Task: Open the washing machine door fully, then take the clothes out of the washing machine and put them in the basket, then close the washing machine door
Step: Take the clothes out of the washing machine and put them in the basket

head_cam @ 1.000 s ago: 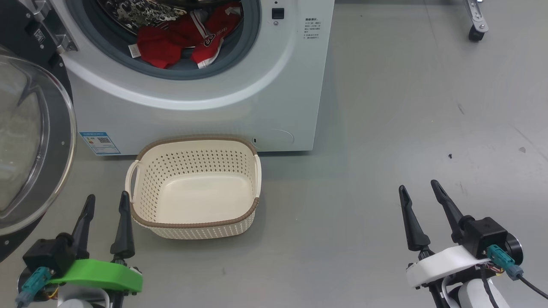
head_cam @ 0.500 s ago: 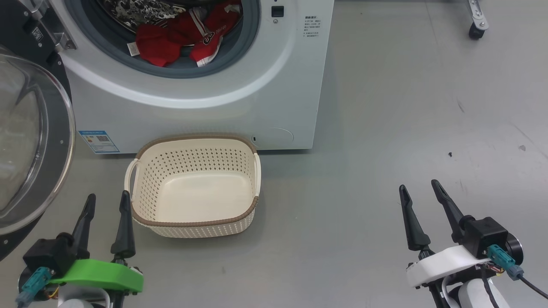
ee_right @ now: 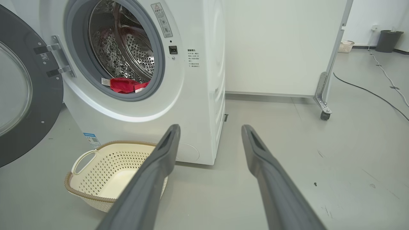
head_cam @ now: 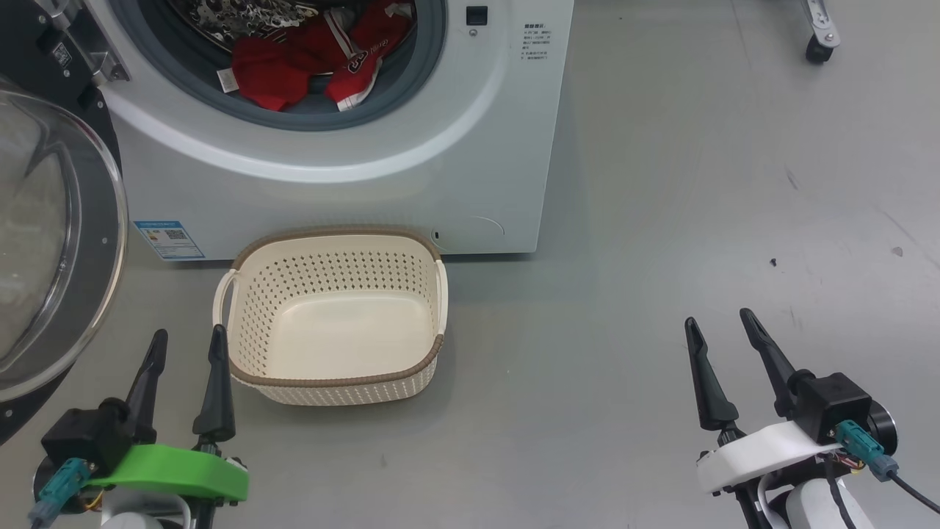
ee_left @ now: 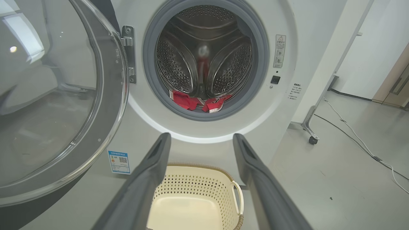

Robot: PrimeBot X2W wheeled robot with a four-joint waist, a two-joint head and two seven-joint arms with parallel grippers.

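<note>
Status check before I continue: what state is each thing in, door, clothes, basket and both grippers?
washing machine door: open, swung wide to the left.
washing machine: port uncovered.
clothes: heaped inside the drum, at its front.
basket: upright on the floor, empty.
left gripper: open, holding nothing.
right gripper: open, holding nothing.

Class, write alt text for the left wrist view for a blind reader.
A white washing machine, door swung open on the view's left, holds red clothes in its drum. An empty cream basket sits below, framed by the open left gripper.
</note>
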